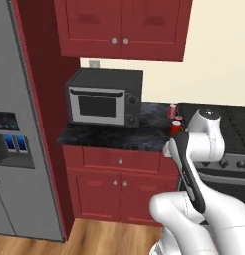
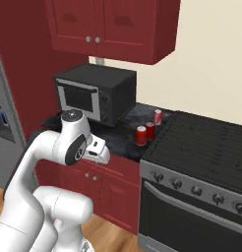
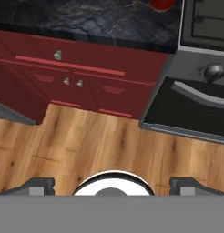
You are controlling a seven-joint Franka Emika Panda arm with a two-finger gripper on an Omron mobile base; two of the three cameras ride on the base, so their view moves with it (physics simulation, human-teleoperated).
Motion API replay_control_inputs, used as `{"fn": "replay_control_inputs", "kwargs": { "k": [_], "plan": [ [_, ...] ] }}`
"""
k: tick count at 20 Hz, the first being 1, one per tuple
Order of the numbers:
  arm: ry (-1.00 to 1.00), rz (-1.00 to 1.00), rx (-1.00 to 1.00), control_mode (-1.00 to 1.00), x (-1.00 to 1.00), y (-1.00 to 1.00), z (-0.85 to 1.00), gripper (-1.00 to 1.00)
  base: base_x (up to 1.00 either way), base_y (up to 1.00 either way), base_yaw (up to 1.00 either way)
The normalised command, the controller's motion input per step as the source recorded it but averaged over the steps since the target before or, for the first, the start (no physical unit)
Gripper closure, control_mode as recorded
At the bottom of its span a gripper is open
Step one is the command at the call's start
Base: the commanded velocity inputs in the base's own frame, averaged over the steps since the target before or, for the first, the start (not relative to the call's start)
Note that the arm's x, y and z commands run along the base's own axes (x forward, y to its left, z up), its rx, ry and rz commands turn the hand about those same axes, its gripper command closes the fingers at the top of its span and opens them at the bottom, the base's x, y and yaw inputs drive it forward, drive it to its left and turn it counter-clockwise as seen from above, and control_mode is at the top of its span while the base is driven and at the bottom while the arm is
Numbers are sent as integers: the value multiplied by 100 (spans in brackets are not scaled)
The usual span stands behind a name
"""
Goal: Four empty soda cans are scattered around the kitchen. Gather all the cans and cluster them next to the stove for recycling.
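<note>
Three red soda cans stand close together on the black marbled counter, right beside the stove's (image 2: 201, 142) left edge: one at the back (image 2: 158, 116), two nearer the front (image 2: 150, 130) (image 2: 141, 135). From the left side the same cans (image 1: 172, 110) (image 1: 175, 127) show next to the stove (image 1: 234, 127). My gripper (image 3: 114, 185) is open and empty, its fingertips (image 3: 38, 185) far apart, looking down at the wooden floor in front of the cabinets. One red can (image 3: 163, 4) sits at the top edge of the hand view, left of the stove (image 3: 207, 27). The arm is folded in front of the counter.
A black microwave (image 1: 105, 97) stands at the back left of the counter (image 1: 104, 135), under red wall cabinets (image 1: 122, 25). A steel fridge (image 1: 17, 139) stands at the far left. Red base cabinets (image 3: 82, 73) and the oven door (image 3: 196, 107) face the wooden floor (image 3: 86, 145).
</note>
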Motion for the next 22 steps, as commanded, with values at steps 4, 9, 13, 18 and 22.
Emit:
{"fn": "replay_control_inputs", "kwargs": {
  "k": [4, 9, 13, 18, 22],
  "plan": [
    [0, 0, 0, 100, 0, 0, 0, -100, -38, 19, 43],
    [0, 0, 0, 100, 0, 0, 0, -100, -8, 17, 45],
    [0, 0, 0, 100, 0, 0, 0, -100, 0, 15, 45],
    [0, 0, 0, 100, 0, 0, 0, -100, 0, 15, 46],
    [0, 0, 0, 100, 0, 0, 0, -100, 0, 17, 47]
  ]
}}
